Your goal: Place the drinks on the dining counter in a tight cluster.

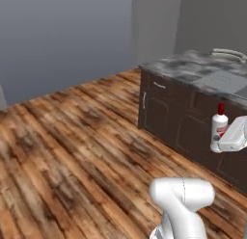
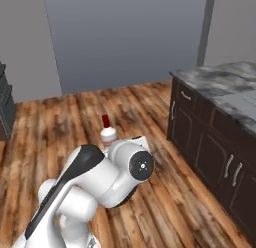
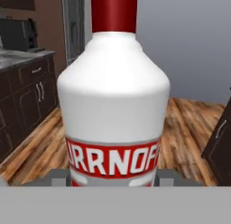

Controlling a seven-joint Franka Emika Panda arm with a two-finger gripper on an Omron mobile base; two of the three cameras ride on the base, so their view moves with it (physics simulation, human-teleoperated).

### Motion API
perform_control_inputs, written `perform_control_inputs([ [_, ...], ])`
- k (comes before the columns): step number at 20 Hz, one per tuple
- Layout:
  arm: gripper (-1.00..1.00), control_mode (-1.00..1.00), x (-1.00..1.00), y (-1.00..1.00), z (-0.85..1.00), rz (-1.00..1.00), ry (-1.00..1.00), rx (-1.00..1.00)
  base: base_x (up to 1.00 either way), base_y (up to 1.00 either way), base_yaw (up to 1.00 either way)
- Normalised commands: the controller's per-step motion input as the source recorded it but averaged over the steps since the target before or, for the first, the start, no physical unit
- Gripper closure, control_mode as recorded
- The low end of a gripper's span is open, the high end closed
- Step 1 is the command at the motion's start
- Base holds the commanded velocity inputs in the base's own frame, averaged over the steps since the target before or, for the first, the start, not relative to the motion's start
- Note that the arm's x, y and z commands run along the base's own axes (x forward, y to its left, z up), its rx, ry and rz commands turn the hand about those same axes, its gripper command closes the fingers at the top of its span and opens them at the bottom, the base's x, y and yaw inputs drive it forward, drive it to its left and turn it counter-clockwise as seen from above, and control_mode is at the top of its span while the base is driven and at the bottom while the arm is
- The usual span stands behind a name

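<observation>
A wide white bottle (image 3: 113,96) with a red cap and a red label band stands upright between my fingertips, and my gripper (image 3: 113,179) is shut on its lower body. From the left base view the same bottle (image 1: 219,127) hangs in the air in front of the dining counter's dark brown base, with my gripper (image 1: 223,143) at its foot. Over the arm in the right base view, the bottle's cap and shoulder (image 2: 107,133) show. The dining counter (image 1: 185,67) has a grey marbled top with a sink (image 1: 226,82) and a tap (image 1: 228,53); its near end (image 2: 220,81) lies to the right.
Wooden plank floor (image 1: 72,146) spreads wide to the left of the island. A grey wall (image 2: 125,37) closes the back. Dark cabinets under a grey top (image 3: 25,92) stand at the left of the hand view. A dark unit (image 2: 5,109) sits at the far left.
</observation>
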Motion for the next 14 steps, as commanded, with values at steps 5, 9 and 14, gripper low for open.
perform_control_inputs([
  [5, 1.00, 1.00, 0.00, 0.00, 0.00, 0.00, 0.00, 0.00, 0.34, 0.36, -0.83],
  [9, 1.00, 1.00, 0.00, 0.00, 0.00, 0.00, 0.00, 0.00, 0.55, 0.42, -0.81],
  [14, 1.00, 1.00, 0.00, 0.00, 0.00, 0.00, 0.00, 0.00, 0.56, 0.48, -0.79],
])
